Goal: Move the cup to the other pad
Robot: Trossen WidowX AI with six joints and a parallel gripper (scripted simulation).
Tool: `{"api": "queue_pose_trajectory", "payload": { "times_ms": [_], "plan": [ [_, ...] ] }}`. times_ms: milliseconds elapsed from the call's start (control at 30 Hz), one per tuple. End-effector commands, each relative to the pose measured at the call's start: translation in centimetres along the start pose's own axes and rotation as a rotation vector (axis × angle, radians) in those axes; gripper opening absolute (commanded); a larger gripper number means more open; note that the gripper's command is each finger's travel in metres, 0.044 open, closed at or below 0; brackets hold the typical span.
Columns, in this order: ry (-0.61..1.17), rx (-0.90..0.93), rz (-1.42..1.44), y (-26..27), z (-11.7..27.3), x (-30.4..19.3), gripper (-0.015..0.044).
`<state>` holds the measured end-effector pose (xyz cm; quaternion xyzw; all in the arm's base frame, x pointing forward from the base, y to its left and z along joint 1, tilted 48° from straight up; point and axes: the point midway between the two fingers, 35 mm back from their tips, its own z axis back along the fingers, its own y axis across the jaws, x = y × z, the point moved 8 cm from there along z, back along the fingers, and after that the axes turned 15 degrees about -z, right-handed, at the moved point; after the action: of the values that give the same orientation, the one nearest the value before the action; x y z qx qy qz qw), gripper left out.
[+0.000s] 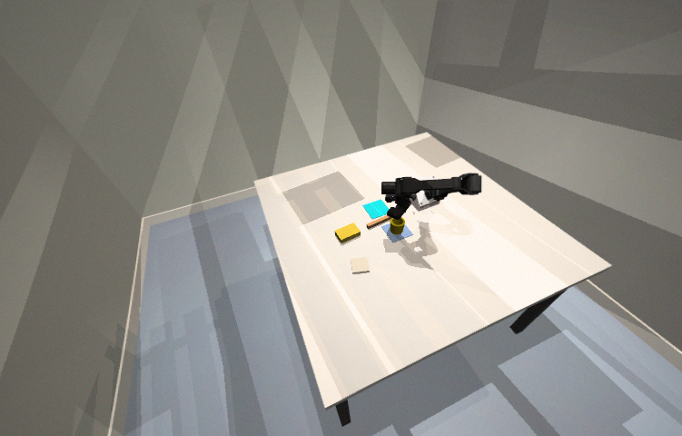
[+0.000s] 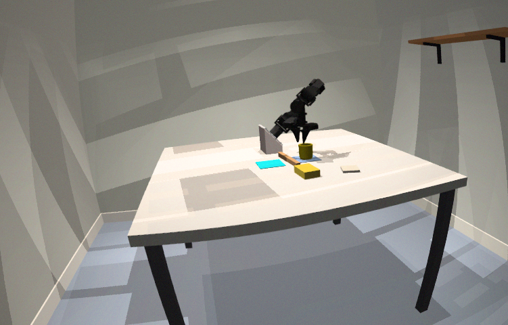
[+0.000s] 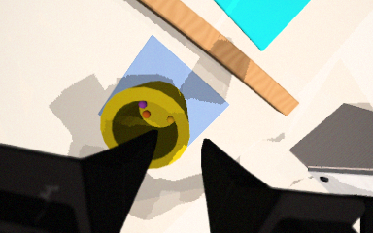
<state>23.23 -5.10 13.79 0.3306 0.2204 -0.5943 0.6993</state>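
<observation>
Cup [image 3: 145,123], yellow, upright on the blue pad [image 3: 161,65], three marbles [image 3: 146,114] inside. Gripper [image 3: 179,146] poised above its rim, jaws partly spread, pinching nothing. Wooden bar [image 3: 220,50] and cyan pad [image 3: 261,16] lie just beyond.

Black robot arm [image 2: 294,110], matte, built from blocky angular segments joined at chunky joints. Base [image 2: 268,139] pale grey, wedge-shaped, with sloped face; in wrist view darker grey top panel, lighter side, one small dark hole. Gripper [image 3: 179,160] black, two fingers shaped like broad flat wedges tapering to sharp points. Faint pale scuff mark on one finger's housing. No cables or lettering discernible.
</observation>
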Motion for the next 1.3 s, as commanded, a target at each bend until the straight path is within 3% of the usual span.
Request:
{"api": "queue_pose_trajectory", "payload": {
  "times_ms": [0,833,1267],
  "plan": [
    [0.005,0.0,-0.009,-0.1,-0.7,0.0,0.0166],
    [0.011,0.001,-0.008,-0.3,-4.4,-0.2,0.0166],
    [0.007,-0.001,-0.001,-0.2,-4.2,-0.1,0.008]
  ]
}}
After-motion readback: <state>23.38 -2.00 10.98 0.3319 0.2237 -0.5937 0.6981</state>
